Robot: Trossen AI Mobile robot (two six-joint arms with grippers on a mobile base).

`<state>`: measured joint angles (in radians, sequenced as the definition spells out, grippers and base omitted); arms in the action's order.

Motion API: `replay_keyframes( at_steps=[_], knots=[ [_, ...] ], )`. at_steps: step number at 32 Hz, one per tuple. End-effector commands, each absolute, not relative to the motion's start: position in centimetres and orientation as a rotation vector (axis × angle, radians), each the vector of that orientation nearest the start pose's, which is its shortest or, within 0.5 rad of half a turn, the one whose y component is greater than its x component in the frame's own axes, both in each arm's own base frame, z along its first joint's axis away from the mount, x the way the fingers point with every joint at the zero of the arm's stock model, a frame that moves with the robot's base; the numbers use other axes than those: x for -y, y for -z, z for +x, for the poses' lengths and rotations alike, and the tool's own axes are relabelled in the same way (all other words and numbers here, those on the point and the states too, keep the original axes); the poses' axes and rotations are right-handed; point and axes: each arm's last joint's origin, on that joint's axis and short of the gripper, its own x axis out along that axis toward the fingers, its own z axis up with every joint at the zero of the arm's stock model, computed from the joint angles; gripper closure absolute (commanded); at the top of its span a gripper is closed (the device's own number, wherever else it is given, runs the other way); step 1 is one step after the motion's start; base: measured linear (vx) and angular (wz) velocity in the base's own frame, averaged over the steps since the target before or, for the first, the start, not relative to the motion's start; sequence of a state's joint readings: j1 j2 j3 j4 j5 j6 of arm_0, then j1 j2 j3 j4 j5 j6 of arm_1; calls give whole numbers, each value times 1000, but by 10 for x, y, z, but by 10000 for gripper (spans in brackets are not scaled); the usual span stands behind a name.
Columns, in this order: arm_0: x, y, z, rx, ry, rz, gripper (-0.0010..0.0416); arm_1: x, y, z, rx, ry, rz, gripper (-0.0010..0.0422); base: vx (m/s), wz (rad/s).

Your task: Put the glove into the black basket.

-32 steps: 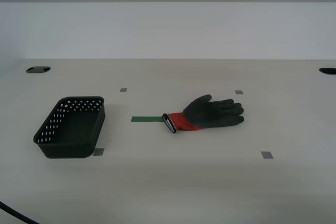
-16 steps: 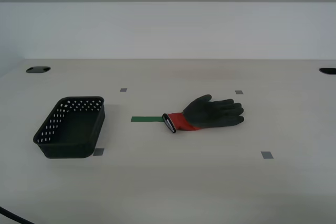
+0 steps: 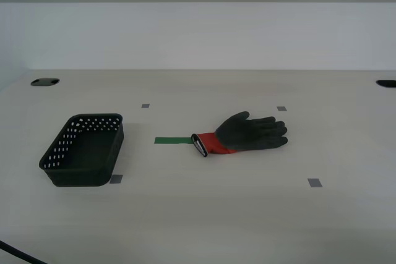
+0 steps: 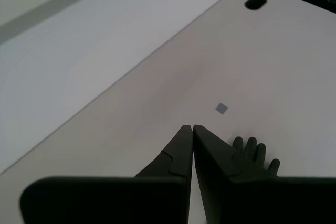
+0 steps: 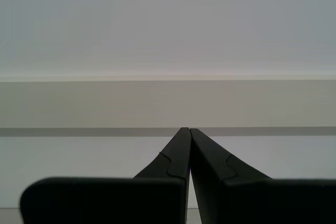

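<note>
On the pale, matte desk (image 3: pixel 204 214) in the exterior view, the glove (image 3: pixel 242 134), dark grey and rubbery with a red knit wrist, lies flat near the middle, well apart from the black basket (image 3: pixel 85 150), a rigid perforated plastic tray toward the exterior view's left. In the second wrist view the second pincer (image 4: pixel 192 128) hangs above the desk with its tips pressed together and empty, the glove's fingers showing just past it, so a descent with the tips together would likely only push the limp glove aside. In the first wrist view the first pincer (image 5: pixel 186 129) is likewise pressed together and empty, facing a blank wall.
</note>
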<state>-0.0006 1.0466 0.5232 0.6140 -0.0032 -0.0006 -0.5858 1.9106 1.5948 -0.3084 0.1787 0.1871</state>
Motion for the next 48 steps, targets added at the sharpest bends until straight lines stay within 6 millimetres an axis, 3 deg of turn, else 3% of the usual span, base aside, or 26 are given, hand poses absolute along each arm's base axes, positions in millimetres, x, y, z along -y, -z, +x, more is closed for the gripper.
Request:
replay_keyframes(
  at_steps=[1, 7, 12, 19, 23, 30, 36, 41, 48],
  knots=[
    [0, -271, 226, 95, -3, -1, 405, 269, -257, 368, -592, 834, 324, 413, 0, 0],
    [0, -271, 226, 95, -3, -1, 405, 309, -216, 380, -662, 885, 359, 413, 0, 0],
    [0, -271, 226, 93, -3, -1, 405, 324, -175, 392, -828, 882, 402, 413, 0, 0],
    [0, -270, 226, 88, -3, -1, 405, 326, -111, 396, -1127, 853, 470, 412, 0, 0],
    [0, -270, 226, 83, -3, -1, 405, 328, -85, 393, -1206, 838, 473, 412, 0, 0],
    [0, -268, 227, 68, -3, -1, 405, 314, -53, 380, -1419, 776, 523, 412, 0, 0],
    [0, -268, 227, 68, -3, -1, 405, 308, -37, 372, -1463, 762, 528, 411, 0, 0],
    [0, -268, 227, 68, -3, -1, 405, 305, -32, 370, -1526, 613, 386, 359, 0, 0],
    [0, -268, 227, 68, -3, -1, 405, 296, -14, 358, -1592, 537, 342, 221, 0, 0]
  ],
)
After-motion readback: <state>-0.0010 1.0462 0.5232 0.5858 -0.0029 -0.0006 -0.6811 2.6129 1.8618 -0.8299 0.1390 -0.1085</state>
